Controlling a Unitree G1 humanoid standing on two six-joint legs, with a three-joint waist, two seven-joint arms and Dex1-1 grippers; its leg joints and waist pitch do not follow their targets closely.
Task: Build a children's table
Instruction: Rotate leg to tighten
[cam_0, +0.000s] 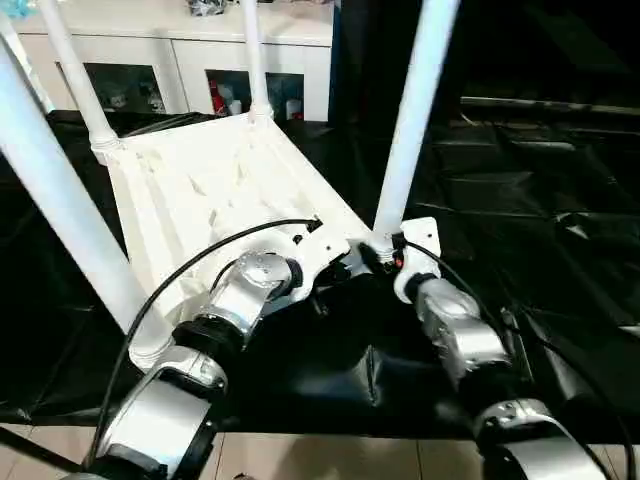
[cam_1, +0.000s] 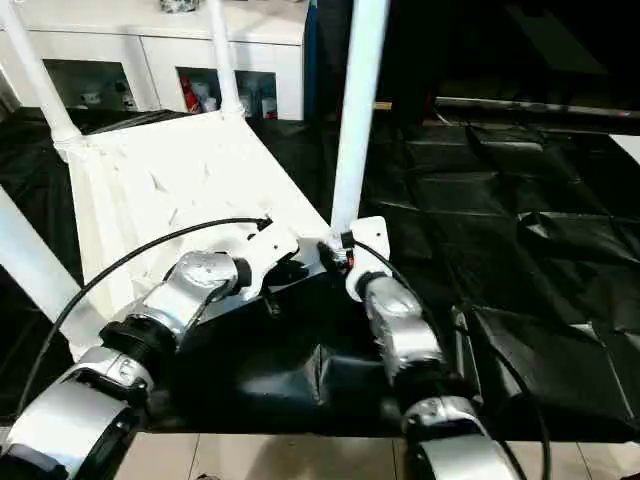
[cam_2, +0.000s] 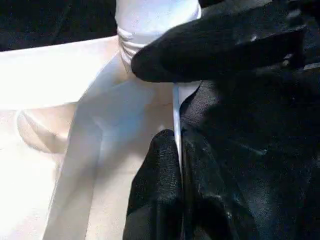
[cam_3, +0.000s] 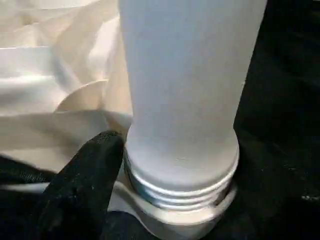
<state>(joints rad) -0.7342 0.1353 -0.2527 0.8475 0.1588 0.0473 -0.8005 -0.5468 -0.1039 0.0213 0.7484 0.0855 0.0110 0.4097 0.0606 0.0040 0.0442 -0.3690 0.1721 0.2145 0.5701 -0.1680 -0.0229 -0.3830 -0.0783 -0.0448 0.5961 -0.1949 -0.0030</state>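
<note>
The tabletop (cam_0: 215, 190) lies upside down on the black sheet (cam_0: 520, 200), ribs up, w/ all four legs standing in the corner sockets. The leg (cam_0: 412, 110) at about 4 o'clock of the tabletop is the one in hand. In the right wrist view its thread rings (cam_3: 182, 192) are not fully inside the socket, so I judge it is not tight yet.

The right gripper (cam_0: 385, 258) is at the base of this leg, one finger (cam_3: 82, 185) touching the thread; if it is clenched I cannot tell. The left gripper (cam_0: 325, 262), at 9 o'clock from the leg, pinches the tabletop's edge (cam_2: 176, 107) between its two fingers.

To do it well: keep the leg straight up, turn w/o pushing sideways, and let the left gripper hold the corner firm so the tabletop does not rotate. Stop when the rings disappear. The white cabinet (cam_0: 190, 60) stands at 12 o'clock, well apart.
</note>
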